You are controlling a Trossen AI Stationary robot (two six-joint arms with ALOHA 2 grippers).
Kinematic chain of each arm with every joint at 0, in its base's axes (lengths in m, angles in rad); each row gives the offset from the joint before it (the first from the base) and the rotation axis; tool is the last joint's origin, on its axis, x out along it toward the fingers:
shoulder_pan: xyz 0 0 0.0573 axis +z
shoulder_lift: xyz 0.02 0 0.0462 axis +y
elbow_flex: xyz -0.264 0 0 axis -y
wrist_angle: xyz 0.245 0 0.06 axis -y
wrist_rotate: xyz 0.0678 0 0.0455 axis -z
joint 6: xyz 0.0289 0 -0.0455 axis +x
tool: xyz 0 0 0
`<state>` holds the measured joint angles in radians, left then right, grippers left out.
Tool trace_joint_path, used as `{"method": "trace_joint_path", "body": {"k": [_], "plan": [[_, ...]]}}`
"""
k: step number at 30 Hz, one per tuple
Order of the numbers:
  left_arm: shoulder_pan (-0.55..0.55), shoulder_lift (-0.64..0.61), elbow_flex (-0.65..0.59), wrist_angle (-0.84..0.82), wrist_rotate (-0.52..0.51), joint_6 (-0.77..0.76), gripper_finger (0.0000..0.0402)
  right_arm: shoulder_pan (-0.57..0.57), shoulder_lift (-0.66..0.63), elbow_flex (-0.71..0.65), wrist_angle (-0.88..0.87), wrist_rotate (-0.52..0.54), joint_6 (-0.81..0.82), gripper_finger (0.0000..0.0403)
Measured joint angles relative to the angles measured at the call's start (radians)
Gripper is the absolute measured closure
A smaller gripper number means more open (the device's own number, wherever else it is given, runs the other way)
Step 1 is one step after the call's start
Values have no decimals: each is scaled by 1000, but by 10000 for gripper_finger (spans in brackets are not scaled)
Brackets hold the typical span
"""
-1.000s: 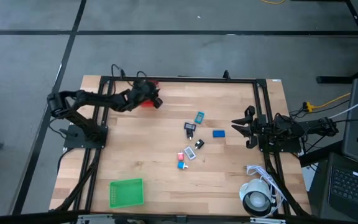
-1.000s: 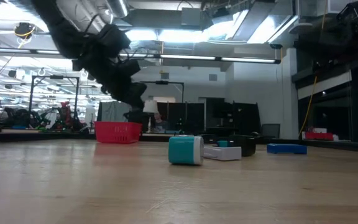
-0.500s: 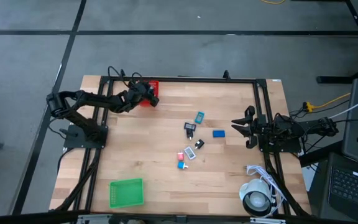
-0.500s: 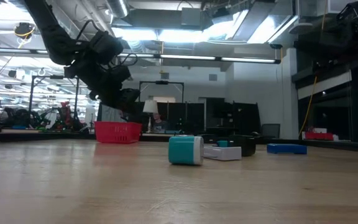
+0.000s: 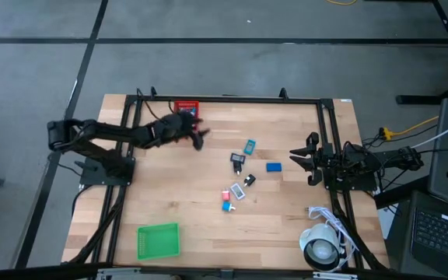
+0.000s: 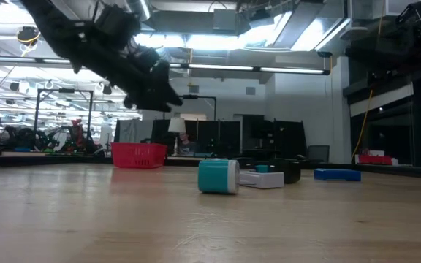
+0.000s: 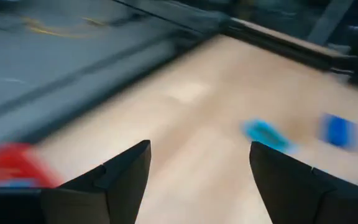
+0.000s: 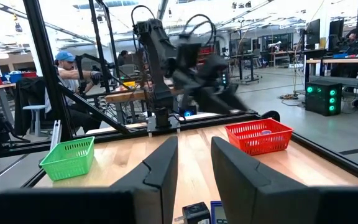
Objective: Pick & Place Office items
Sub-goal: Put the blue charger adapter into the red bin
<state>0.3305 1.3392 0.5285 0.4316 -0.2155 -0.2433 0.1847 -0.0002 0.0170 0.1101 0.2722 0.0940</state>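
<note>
The wooden surface point(image 5: 169, 194) fills the middle of the room, framed by dark rails. The left arm reaches in from the left edge toward the far side, its left pincer point(image 5: 198, 140) hanging above the wood just in front of the red mesh bin point(image 5: 186, 107), which sits against the far edge. Seen from its wrist, the two dark fingers point(image 7: 120, 180) stand wide apart with nothing between them. From table height the same arm shows high in the air, clear of the wood.

The right arm waits at the right edge, about midway along it. Its right pincer point(image 5: 296, 159) points inward over the wood, and its fingers point(image 8: 160, 171) are spread with a gap between them and nothing in it.

The green mesh bin point(image 5: 158, 240) lies near the near-left corner. A white roll with cable point(image 5: 322, 249) sits at the near-right corner.

The office items lie scattered right of the middle, well apart from both bins. Nearest the far edge is a teal piece point(image 5: 250, 146); just beside it, toward the left, is a black piece point(image 5: 238, 159), and toward the right edge a flat blue piece point(image 5: 274, 166). Nearer the front lie a small black piece point(image 5: 250, 180), a white piece point(image 5: 237, 190) and a pink-red and blue pair point(image 5: 226, 201), close together.

Beyond the left side of the surface, a person point(image 8: 73, 74) in a cap sits at a bench.
</note>
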Motion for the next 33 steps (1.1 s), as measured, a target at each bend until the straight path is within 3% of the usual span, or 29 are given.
{"method": "trace_joint_path", "body": {"k": [7, 10, 14, 20, 24, 33], "plan": [[-324, 43, 53, -54, 50, 88, 151, 0, 0, 0, 0, 0, 0, 300], [-432, 88, 126, -122, 14, 44, 155, 0, 0, 0, 3, 5, 0, 300], [-554, 200, 262, -321, -108, 44, 159, 0, 0, 0, 8, 8, 0, 300], [-620, 414, 476, -485, -115, 58, 164, 0, 0, 0, 12, 8, 2, 300], [-635, 528, 588, -515, -56, 90, 169, 0, 0, 0, 12, 7, 3, 300], [-678, 610, 674, -627, 1, 53, 179, 0, 0, 0, 2, 0, 4, 300]]}}
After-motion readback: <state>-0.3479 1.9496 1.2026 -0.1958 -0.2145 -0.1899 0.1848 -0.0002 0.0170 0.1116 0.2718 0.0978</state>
